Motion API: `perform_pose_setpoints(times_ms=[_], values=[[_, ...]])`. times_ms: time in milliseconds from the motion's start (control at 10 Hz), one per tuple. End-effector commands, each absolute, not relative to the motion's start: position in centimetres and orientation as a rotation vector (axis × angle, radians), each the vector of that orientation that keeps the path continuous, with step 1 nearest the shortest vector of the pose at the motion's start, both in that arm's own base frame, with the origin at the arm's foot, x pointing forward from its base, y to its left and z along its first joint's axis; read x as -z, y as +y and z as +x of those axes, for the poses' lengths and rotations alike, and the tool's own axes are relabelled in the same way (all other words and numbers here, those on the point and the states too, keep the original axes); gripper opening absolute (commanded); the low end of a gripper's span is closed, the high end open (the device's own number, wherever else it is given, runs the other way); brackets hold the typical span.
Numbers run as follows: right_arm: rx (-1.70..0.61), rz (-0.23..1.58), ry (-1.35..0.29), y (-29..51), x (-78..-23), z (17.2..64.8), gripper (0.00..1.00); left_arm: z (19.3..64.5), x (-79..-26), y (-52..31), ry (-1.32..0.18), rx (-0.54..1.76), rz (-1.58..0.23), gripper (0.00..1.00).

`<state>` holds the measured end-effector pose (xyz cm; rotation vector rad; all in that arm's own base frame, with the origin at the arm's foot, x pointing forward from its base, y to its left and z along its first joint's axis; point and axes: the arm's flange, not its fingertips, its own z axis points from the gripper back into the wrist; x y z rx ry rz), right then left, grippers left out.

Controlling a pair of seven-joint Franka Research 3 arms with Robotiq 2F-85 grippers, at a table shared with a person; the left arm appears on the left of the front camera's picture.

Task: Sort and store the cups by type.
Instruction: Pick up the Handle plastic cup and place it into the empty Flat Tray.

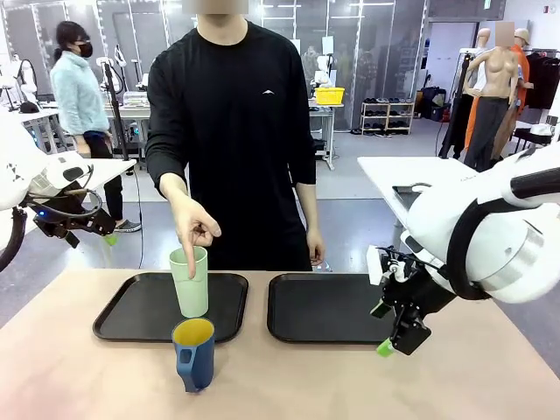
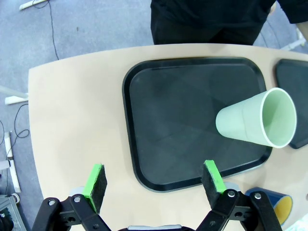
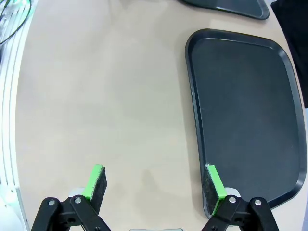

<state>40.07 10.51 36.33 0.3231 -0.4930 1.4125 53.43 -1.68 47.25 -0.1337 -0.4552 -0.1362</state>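
1. Hanging wide apart and empty, the left end effector (image 1: 103,234) is hovering above the left end of the bench (image 1: 79,376). In its own wrist view, the left end effector (image 2: 153,166) is looking down with its green pads framing the near edge of the left tray (image 2: 183,96).
2. The right end effector (image 1: 382,329) is likewise standing apart with nothing between its pads, hovering low over the bench just beside the right tray (image 1: 324,308), which is carrying nothing.
3. The mint-green tumbler (image 1: 192,289) is standing upright on the left tray, near its front right corner. The person's hand (image 1: 194,229) is pointing down at it, the index fingertip at its rim. I cannot tell whether the fingertip is touching.
4. The blue mug (image 1: 194,354) is sitting on the bare bench just in front of that tray and close to the tumbler, with its handle facing the robot's side. It is resting on neither tray.
5. As I am reading it, the sorting is partway along: the tumbler is looking placed, and the mug is waiting for the other tray.
6. The next move is probably calling for an arm to come down over the mug, close on its wall or handle, and carry it across without knocking the tumbler beside it.
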Motion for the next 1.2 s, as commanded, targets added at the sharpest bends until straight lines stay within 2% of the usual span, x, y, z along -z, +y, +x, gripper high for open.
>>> perform_pose_setpoints(times_ms=[0, 700, 800, 1100], values=[[-1.399, 0.318, -0.508, 10.8, -36.2, 39.8, 1.00, 53.4, -47.3, -1.5, -0.462, 0.134, -0.139, 1.00], [-1.399, 0.318, -0.508, 10.8, -36.2, 39.8, 1.00, 53.4, -47.2, -1.7, -0.455, 0.136, -0.134, 1.00], [-1.399, 0.318, -0.508, 10.8, -36.2, 39.8, 1.00, 52.7, -47.4, -1.5, -0.434, 0.202, -0.156, 1.00], [-1.399, 0.318, -0.508, 10.8, -36.2, 39.8, 1.00, 49.7, -47.5, 0.4, -0.341, 0.592, -0.008, 1.00]])
